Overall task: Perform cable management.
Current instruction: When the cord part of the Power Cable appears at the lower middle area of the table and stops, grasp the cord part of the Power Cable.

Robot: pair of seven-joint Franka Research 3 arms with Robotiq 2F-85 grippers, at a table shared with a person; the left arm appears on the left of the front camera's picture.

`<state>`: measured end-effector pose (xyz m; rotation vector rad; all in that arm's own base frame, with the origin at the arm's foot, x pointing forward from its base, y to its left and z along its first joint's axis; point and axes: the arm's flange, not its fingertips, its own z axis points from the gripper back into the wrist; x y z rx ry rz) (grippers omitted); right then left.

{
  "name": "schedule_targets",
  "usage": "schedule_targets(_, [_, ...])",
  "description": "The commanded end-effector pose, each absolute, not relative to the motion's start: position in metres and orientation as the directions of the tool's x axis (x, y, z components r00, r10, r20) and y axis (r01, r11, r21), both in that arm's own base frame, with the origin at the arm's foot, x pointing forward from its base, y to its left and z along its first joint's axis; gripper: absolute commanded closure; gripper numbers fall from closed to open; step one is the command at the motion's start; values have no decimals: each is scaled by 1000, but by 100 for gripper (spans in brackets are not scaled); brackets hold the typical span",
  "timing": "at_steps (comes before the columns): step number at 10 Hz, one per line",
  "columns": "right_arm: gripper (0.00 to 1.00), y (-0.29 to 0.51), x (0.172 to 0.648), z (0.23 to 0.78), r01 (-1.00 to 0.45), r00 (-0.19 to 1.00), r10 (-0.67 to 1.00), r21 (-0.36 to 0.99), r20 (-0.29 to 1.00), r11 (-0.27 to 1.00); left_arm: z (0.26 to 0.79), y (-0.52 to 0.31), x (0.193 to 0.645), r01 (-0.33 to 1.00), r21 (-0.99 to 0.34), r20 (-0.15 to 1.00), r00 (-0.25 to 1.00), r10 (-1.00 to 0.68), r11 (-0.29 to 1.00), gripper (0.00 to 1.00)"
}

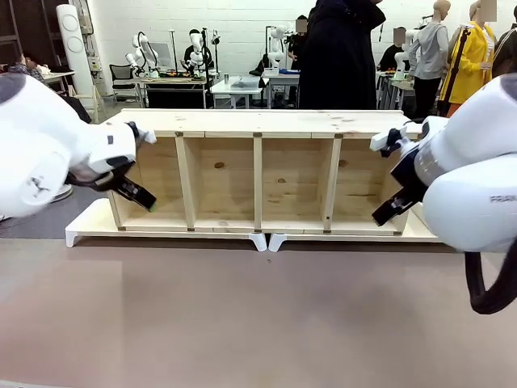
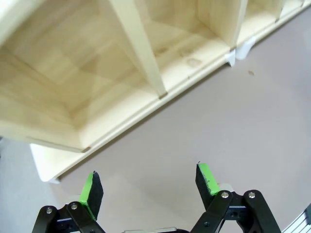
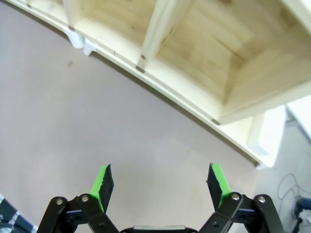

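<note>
Broad open worktop (image 1: 258, 323) runs before the four-bay wooden shelf unit (image 1: 258, 174), with the left fingers (image 2: 91, 191) and right fingers (image 3: 103, 184) spread, holding nothing, at its outer ends; the right wrist view adds a thin cord (image 3: 290, 183) on the floor past the worktop's edge, and whether this is the cable cannot be told.

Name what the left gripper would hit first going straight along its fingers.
The left gripper would likely meet bare tabletop first, just short of the wooden shelf unit; depth is unclear.
</note>
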<state>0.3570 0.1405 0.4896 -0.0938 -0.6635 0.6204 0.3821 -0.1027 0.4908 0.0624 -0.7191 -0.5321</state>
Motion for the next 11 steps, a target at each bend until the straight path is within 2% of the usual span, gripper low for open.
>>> schedule_targets(1, [0,104,244,456,-458,639,539,-292,549,840,445,-59,244,391,263,648,606,-462,882,0])
schedule_targets(3, [0,94,210,465,-425,631,538,-331,560,843,447,-46,202,352,262,714,556,-426,899,0])
schedule_targets(6, [0,79,163,473,-355,618,503,-356,604,864,442,-41,156,308,271,755,519,-400,912,0])
schedule_targets(11, [0,60,133,467,-290,611,433,-322,662,901,422,-23,144,288,212,737,581,-346,934,0])
